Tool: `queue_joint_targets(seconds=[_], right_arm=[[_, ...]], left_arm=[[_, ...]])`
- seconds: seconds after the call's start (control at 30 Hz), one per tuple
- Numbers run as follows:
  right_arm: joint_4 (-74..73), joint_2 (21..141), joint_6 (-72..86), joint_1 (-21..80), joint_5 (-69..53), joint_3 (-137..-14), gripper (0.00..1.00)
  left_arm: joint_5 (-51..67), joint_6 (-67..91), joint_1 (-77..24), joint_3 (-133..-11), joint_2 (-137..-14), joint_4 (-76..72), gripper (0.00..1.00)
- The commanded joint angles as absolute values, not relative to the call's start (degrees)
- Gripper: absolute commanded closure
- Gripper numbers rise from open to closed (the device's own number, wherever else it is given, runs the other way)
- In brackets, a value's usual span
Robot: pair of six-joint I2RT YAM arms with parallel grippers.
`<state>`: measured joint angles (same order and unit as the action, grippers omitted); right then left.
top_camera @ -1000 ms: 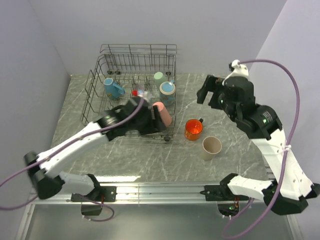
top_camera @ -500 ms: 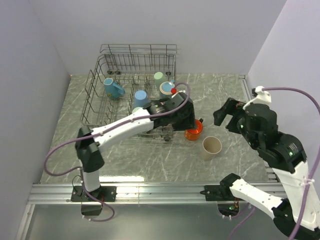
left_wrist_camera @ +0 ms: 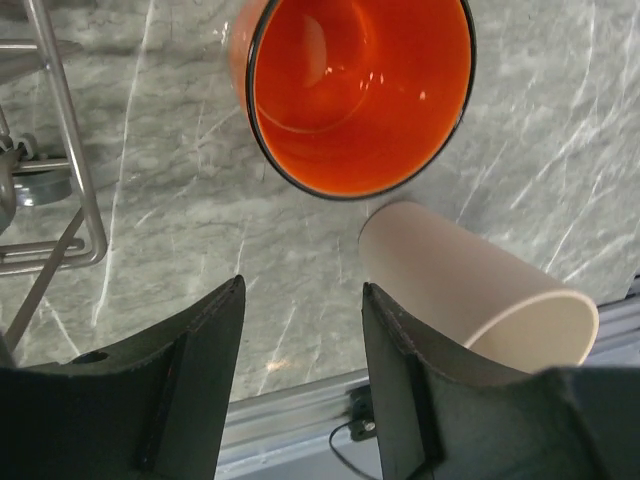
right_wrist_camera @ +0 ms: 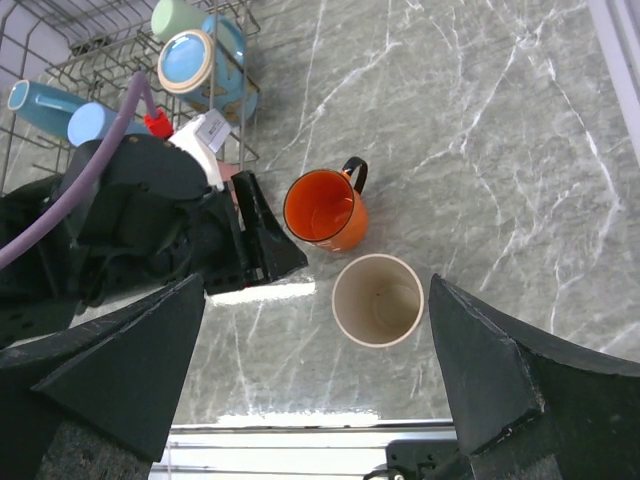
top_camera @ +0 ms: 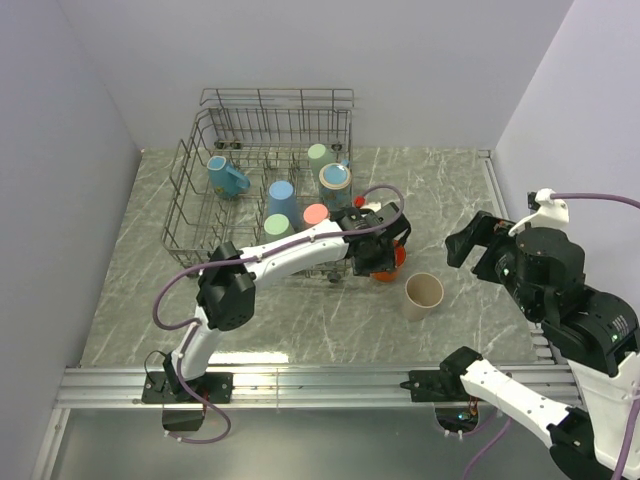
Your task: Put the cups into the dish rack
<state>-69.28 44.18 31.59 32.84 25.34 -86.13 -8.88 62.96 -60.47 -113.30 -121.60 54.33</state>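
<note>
The orange mug [left_wrist_camera: 360,90] stands upright on the marble table to the right of the dish rack [top_camera: 275,94]. My left gripper [left_wrist_camera: 300,300] hovers open just above and on the near side of the mug [right_wrist_camera: 325,210], with nothing between its fingers. A beige cup [right_wrist_camera: 377,299] stands close by on the near right of the mug. My right gripper [right_wrist_camera: 316,285] is high above both, wide open and empty. Inside the rack are a blue mug [top_camera: 225,176], a blue cup [top_camera: 281,196], a pink cup [top_camera: 316,214] and several more cups.
The rack's corner wire and a small wheel [left_wrist_camera: 40,185] lie just left of the left gripper. The left arm [top_camera: 290,255] stretches along the rack's front edge. An aluminium rail [top_camera: 330,378] runs along the near table edge.
The left gripper let go of the pink cup in the rack and swung right to above the orange mug, narrowing a little. The right arm drew back to the right and nearer.
</note>
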Motion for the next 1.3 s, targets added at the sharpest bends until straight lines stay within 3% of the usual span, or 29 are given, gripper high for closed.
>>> queue_joint_targets(seconds=[0.0,0.2,0.53,0.7,0.77,0.8,0.83,0.93,1.27], right_arm=[[-69.35,43.51,28.83,32.61,24.18,-86.66,0.00],[-69.17,42.89,26.81,32.87,21.89,-86.22,0.00],[-70.13,41.57,25.75,37.35,24.96,-85.96,0.00],[-70.40,41.05,25.23,38.93,26.63,-85.69,0.00],[-70.40,40.96,25.14,39.64,27.16,-85.43,0.00],[-70.40,40.96,25.05,39.90,27.59,-85.43,0.00],[-70.57,41.04,24.96,40.34,27.86,-85.43,0.00],[-70.40,41.22,24.96,40.78,28.12,-85.43,0.00],[-70.14,42.54,25.14,41.13,29.53,-87.97,0.00]], left_arm=[[-12.30,65.21,-60.73,-116.37,-122.17,55.64,0.44],[-14.23,67.58,-60.82,-113.64,-121.81,50.45,0.44],[-19.16,72.16,-60.65,-127.96,-133.76,60.55,0.44],[-19.86,74.18,-59.94,-126.92,-135.09,61.18,0.46],[-19.78,74.44,-59.50,-125.25,-134.83,60.30,0.52],[-19.51,74.36,-59.41,-124.72,-134.48,59.86,0.61],[-19.34,74.09,-59.33,-123.85,-134.30,58.64,0.77],[-17.93,72.87,-59.15,-122.53,-133.51,55.56,1.00],[-19.33,72.42,-59.24,-117.69,-124.11,52.30,1.00]])
